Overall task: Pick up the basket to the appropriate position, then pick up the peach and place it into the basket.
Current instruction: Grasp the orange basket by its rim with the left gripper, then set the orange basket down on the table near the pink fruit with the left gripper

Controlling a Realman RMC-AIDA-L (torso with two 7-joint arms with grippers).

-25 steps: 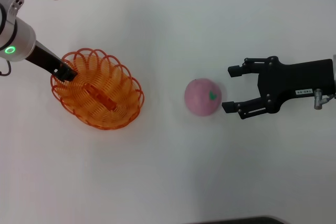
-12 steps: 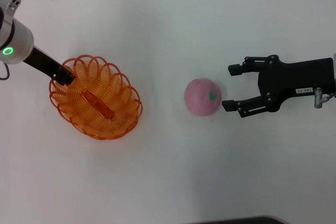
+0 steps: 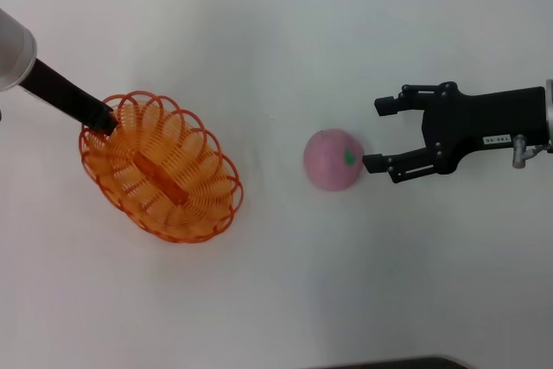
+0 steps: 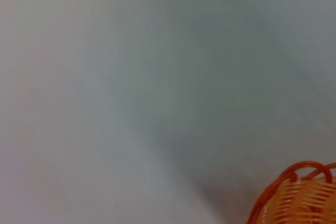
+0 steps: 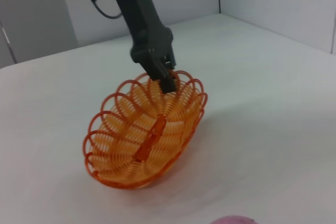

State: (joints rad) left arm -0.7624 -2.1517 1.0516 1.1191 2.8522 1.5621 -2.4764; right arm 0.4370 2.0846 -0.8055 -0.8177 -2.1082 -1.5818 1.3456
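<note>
The basket (image 3: 161, 167) hung tilted, apparently lifted off the white bench (image 3: 276, 41), its far rim gripped by the left claw (image 3: 102, 118). The peach (image 3: 333, 159) lay well apart, untouched, just beside the released right claw (image 3: 378, 133). Positioning was under way; the peach's pick and placement remained.

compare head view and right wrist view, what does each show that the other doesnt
Only the head view shows the right gripper, open beside the whole peach. Only the right wrist view shows the basket tilted up off the table at its gripped end, plus walls behind. Both show the left gripper clamped on the basket's rim.
</note>
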